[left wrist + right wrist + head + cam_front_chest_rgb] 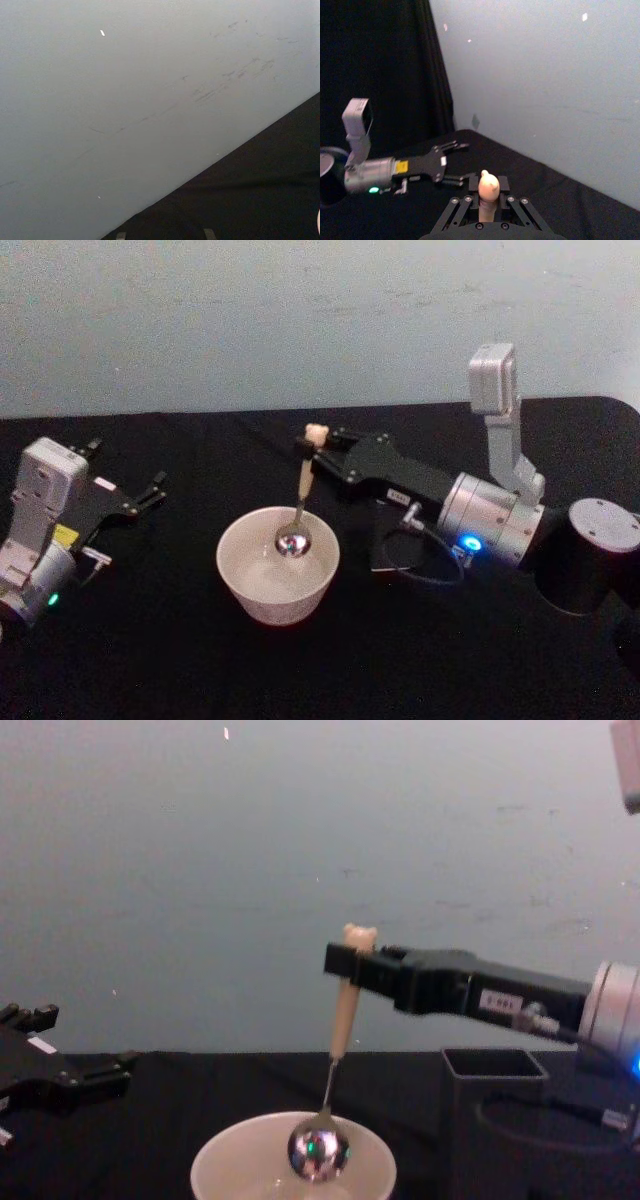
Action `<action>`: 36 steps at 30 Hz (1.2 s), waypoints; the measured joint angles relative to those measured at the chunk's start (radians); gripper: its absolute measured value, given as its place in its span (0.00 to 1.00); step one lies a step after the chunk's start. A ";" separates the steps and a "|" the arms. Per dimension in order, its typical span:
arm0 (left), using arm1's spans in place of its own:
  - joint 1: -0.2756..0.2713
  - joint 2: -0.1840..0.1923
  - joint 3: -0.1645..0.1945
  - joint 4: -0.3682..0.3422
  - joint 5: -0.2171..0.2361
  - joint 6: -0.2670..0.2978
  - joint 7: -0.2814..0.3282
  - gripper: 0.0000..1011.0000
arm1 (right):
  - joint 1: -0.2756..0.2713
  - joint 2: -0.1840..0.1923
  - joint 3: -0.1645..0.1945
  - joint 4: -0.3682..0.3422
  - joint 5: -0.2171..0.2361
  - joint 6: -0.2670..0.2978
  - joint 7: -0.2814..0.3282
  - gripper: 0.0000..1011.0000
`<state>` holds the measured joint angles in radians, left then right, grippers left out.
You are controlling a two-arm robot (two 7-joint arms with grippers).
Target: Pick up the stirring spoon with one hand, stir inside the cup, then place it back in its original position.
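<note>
While the cup (232, 552) sits nearest, below my right tool (312, 454), the stirring spoon (300, 496) hangs upright from that tool, which is clamped on the handle just under the bear head, with the metal bowl inside the cup's rim. Well off to its left, my left tool (138, 496) is parked low over the worktop (150, 665), fingers apart.

In the chest view the bottom edge cuts off the lower part of the cup (215, 1170), and the left edge cuts the body of the left gripper (90, 1040). The right gripper (345, 963) covers a band of the handle of the stirring spoon (343, 1010); the face on its top end is too small to read.
</note>
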<state>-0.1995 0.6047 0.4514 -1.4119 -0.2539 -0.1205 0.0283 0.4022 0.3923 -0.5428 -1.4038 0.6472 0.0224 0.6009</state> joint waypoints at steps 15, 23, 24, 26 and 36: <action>0.000 0.000 0.000 0.000 0.000 0.000 0.000 0.99 | 0.001 -0.010 -0.073 0.020 -0.083 -0.020 0.026 0.21; 0.000 0.000 0.000 0.000 0.000 0.000 0.000 0.99 | 0.020 -0.047 -0.089 0.068 -0.130 -0.037 0.011 0.21; 0.000 0.000 0.000 0.000 0.000 0.000 0.000 0.99 | 0.024 -0.056 -0.089 0.081 -0.136 -0.038 0.006 0.21; 0.000 0.000 0.000 0.000 0.000 0.000 0.000 0.99 | 0.029 -0.065 -0.088 0.094 -0.141 -0.038 0.003 0.21; 0.000 0.000 0.000 0.000 0.000 0.000 0.000 0.99 | 0.067 -0.108 -0.052 0.164 -0.156 -0.047 -0.018 0.21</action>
<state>-0.1996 0.6047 0.4513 -1.4120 -0.2539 -0.1205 0.0283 0.4689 0.2842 -0.5953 -1.2396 0.4910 -0.0247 0.5827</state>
